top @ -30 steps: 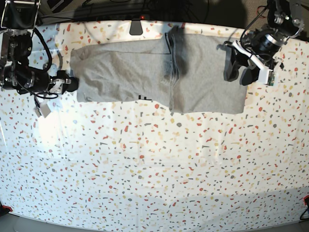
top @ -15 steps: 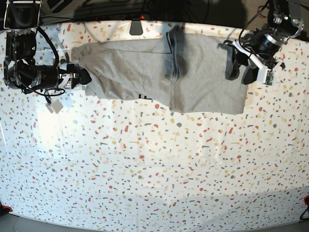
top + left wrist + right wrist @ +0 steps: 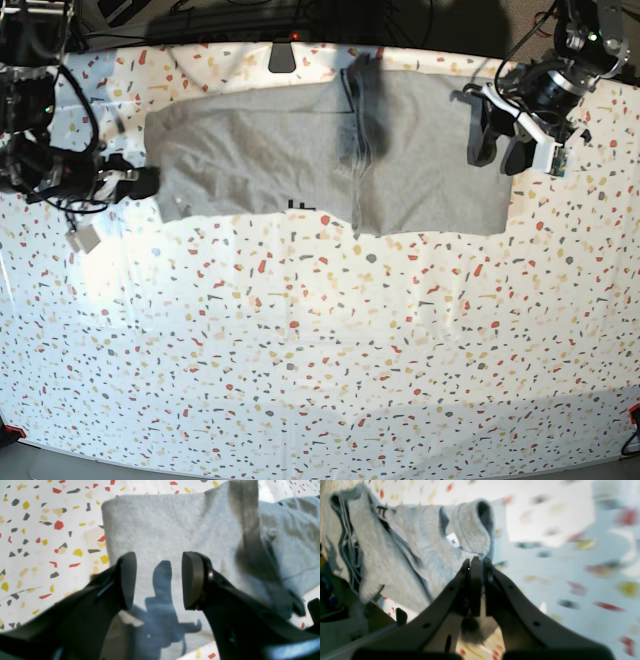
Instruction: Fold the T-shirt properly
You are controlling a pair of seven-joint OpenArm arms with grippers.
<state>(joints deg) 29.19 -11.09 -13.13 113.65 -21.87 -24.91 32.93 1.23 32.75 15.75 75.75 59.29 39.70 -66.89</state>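
- The T-shirt [image 3: 330, 155] lay spread along the far edge of the speckled table [image 3: 320, 350], grey and mostly flat, stretching from near the right arm to near the left arm.
- A raised fold [image 3: 358, 130] ran across the cloth near its middle, from the far edge to the near edge, where one layer overlapped another.
- A small bit of black lettering [image 3: 297, 204] peeked out at the near edge of the cloth, just beside that fold.
- The right gripper [image 3: 148, 182] sat at the shirt's end on the base view's left, its fingers pressed together on a bunched bit of grey fabric.
- In the right wrist view, that gripper [image 3: 476, 563] pinched the cloth [image 3: 425, 550] just below a rolled hem [image 3: 475, 527]; the shirt trailed away in loose folds, and the picture was blurred.
- The left gripper [image 3: 495, 135] hovered over the shirt's other end, on the base view's right, with its fingers spread apart.
- In the left wrist view, the left gripper [image 3: 158, 580] showed a clear gap between its two dark pads [image 3: 191, 580], nothing held between them, with flat grey cloth [image 3: 175, 530] beneath and its shadow falling on the fabric.
- A squared corner of the cloth [image 3: 106, 503] lay on the table [image 3: 37, 542] just beyond the left gripper's fingers.
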